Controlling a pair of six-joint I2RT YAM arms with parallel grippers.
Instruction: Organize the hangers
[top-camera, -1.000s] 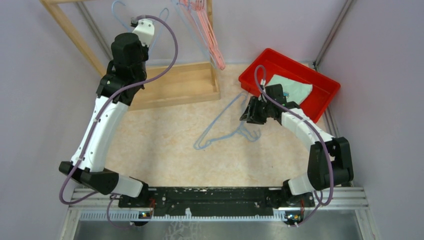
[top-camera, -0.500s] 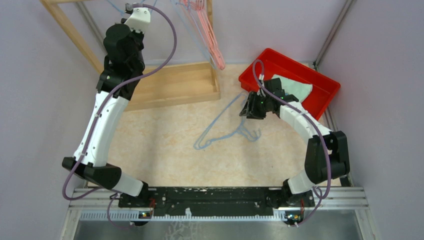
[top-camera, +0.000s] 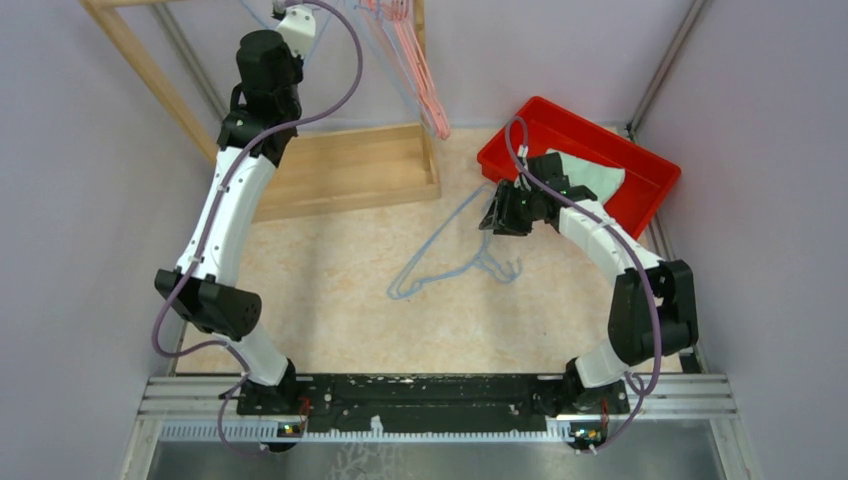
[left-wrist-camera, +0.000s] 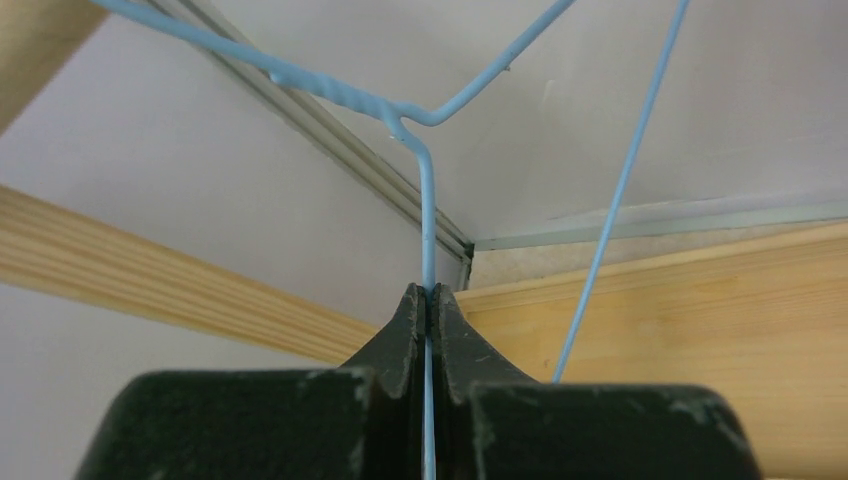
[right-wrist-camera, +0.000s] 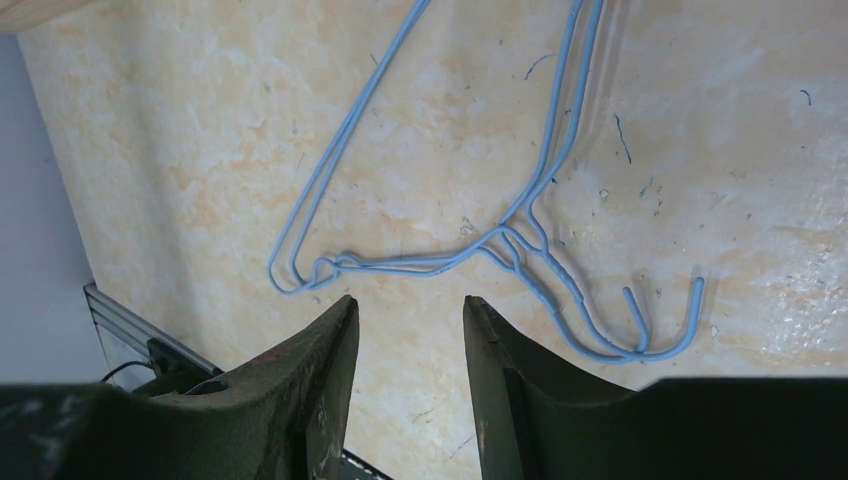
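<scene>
The left gripper, pinching a thin light-blue wire hanger, has stretched toward the far-left corner for hanging; the right gripper is spread.

Left gripper clamped, right gripper agape

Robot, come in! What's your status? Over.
Left gripper shut on one blue hanger near wooden rack. Right gripper open, above loose blue hangers on table. Nothing blocking them.
</scene>
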